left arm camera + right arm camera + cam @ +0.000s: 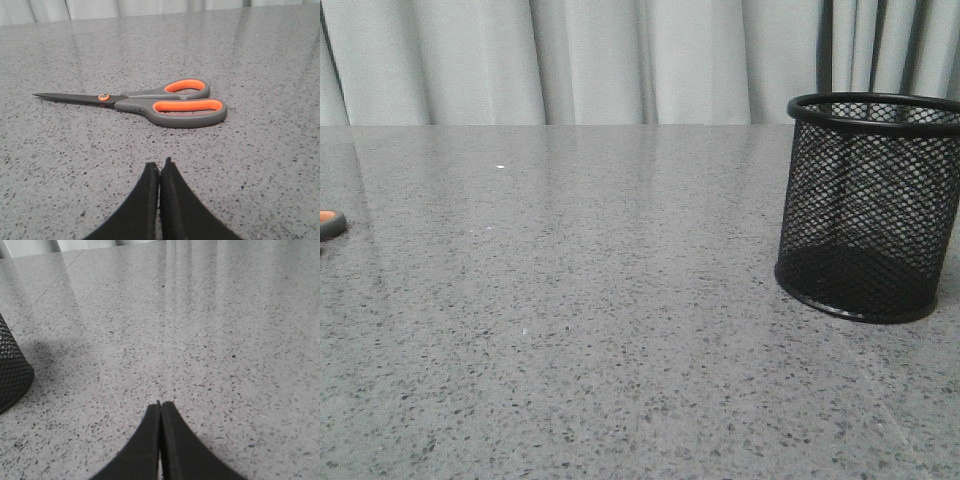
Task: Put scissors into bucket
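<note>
On the speckled grey table [620,350] your scissors [150,100] lie flat just ahead of the left gripper [160,167]; both grippers are clenched empty, the right gripper [160,407] near the upright bucket [868,205]

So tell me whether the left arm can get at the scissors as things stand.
Probably yes. The scissors lie flat on bare table just ahead of the left gripper, nothing between them. Its jaws are shut, though, so they must open first.
</note>
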Action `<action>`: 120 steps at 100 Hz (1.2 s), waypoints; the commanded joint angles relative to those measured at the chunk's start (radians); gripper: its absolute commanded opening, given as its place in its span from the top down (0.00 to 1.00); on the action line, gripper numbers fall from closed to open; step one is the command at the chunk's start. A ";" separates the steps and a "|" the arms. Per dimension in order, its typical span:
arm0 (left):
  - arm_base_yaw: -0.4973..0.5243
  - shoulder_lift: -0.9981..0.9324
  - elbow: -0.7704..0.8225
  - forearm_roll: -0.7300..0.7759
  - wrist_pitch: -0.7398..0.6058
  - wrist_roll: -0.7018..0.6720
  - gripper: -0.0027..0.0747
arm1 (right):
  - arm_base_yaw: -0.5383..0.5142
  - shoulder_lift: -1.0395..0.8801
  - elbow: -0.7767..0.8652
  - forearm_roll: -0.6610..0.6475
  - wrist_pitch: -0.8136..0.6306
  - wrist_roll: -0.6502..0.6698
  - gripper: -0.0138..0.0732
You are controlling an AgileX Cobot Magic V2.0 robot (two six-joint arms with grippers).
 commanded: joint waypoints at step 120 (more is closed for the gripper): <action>0.002 -0.025 0.028 0.097 -0.083 -0.012 0.99 | -0.005 -0.019 0.017 0.010 -0.096 -0.008 0.92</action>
